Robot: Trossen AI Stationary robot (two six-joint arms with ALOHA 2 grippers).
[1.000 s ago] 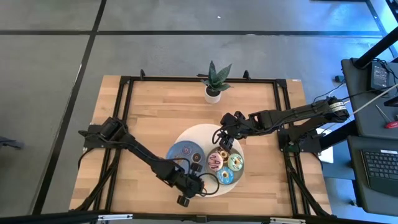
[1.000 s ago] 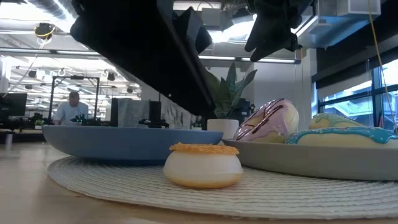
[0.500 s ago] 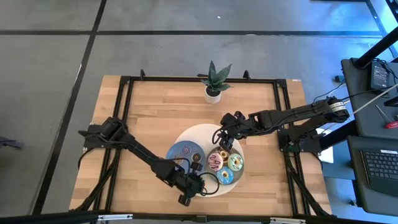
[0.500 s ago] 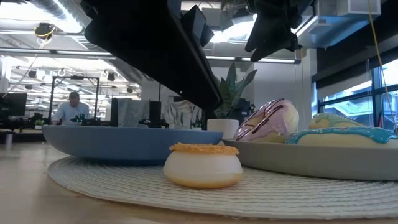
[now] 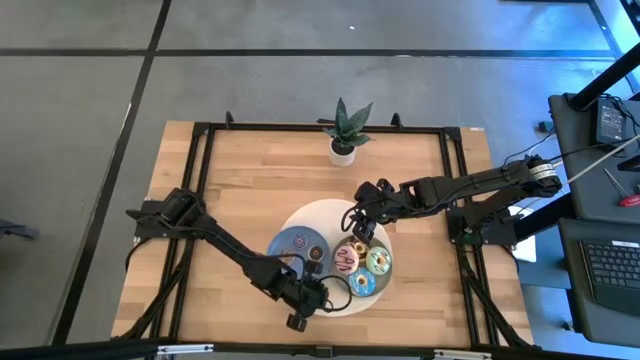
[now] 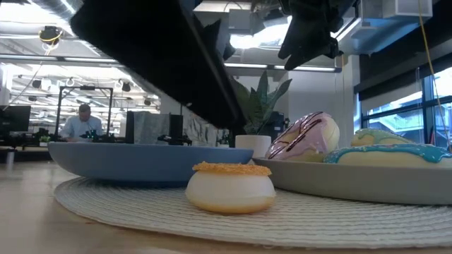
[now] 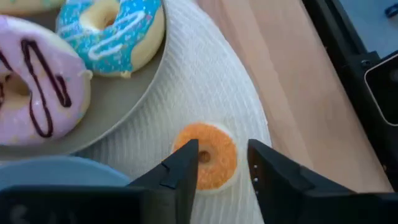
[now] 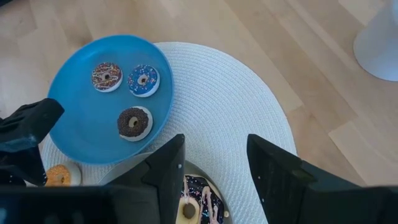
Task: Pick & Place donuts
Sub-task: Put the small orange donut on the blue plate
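My left gripper hangs open over the orange donut, on the mat's 6 o'clock edge — light, stiff, slick; I'd pinch across the ring. Right gripper open, waiting above the mat.

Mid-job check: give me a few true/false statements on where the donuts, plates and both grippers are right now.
1. The orange mini donut lies on the white mat, off both plates. True.
2. The blue plate holds three mini donuts. True.
3. The left gripper is shut on the orange mini donut. False: its jaws are open, hanging over it on either side.
4. The pink-iced donut sits on the blue plate. False: it is on the grey plate, beside the blue-iced donut.
5. The right gripper holds a donut. False: its jaws are open and empty, above the mat.
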